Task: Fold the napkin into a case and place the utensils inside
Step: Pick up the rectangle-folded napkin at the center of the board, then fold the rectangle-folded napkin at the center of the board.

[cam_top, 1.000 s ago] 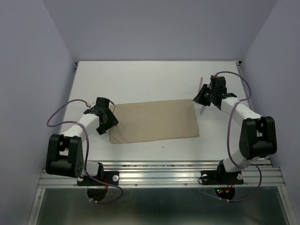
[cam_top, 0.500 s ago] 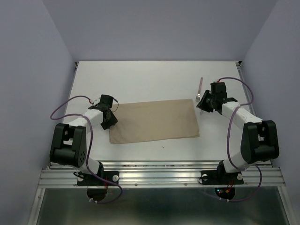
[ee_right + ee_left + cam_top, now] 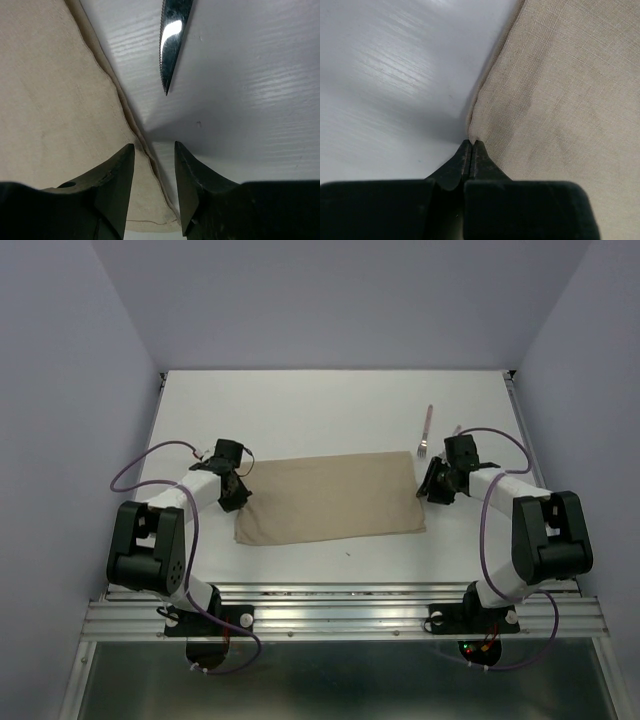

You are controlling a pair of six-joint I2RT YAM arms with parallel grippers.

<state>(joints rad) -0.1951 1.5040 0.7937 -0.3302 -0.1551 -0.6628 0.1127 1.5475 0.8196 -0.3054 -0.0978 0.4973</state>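
Bracketing the napkin (image 3: 330, 497), lying flat and layered, probably for another fold.
Left gripper (image 3: 471, 145) sits closed at the left edge; right gripper (image 3: 154, 146) spreads its fingers astride the right edge, ready to pinch; knife (image 3: 170, 40) just beyond, fork (image 3: 427, 430) nearby.

Overhead; two wrist close-ups on napkin (image 3: 330, 498)

A white desk (image 3: 300, 405) is enclosed by plain lavender walls (image 3: 340, 300) on three sides; an aluminium rail (image 3: 340, 605) is fitted along its near edge.
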